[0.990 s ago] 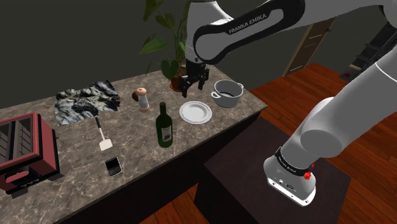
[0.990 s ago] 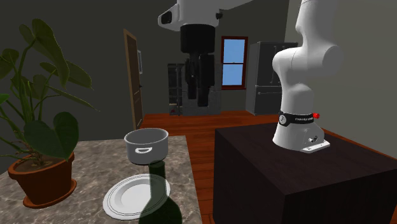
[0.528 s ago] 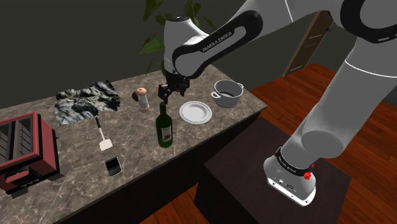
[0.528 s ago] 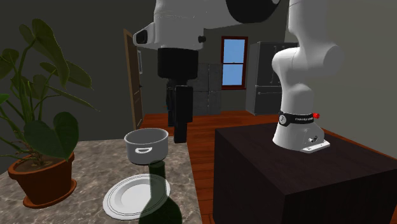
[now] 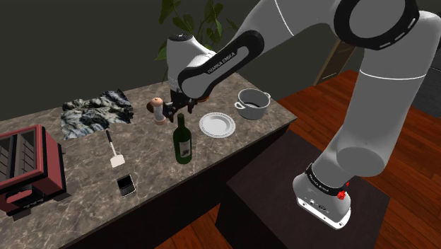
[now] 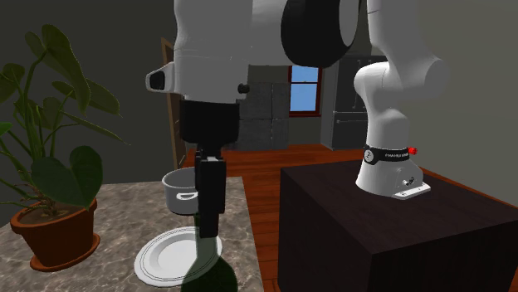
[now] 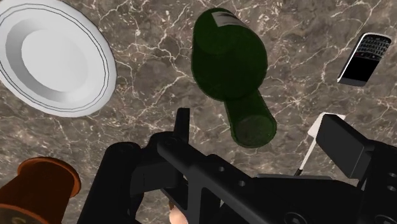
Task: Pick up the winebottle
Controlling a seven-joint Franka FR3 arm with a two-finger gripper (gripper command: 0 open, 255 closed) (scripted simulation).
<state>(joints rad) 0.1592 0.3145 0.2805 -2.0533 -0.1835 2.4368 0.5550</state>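
The green wine bottle point(image 5: 182, 143) is seen upright on the marbled bench point(image 5: 85, 180), near the white plate point(image 5: 216, 124). The gripper point(image 5: 181, 107) is held spread directly above its neck, one finger to each side, presumably so that the neck can be clasped

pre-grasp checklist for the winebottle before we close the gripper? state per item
1. Open gripper: ok, fingers stand apart.
2. Upright wine bottle on the counter: ok.
3. Bottle mouth between the fingers: ok in the wrist view.
4. Fingers low enough around the neck: cannot tell.
5. The plate and the shaker stand apart from the bottle: ok.
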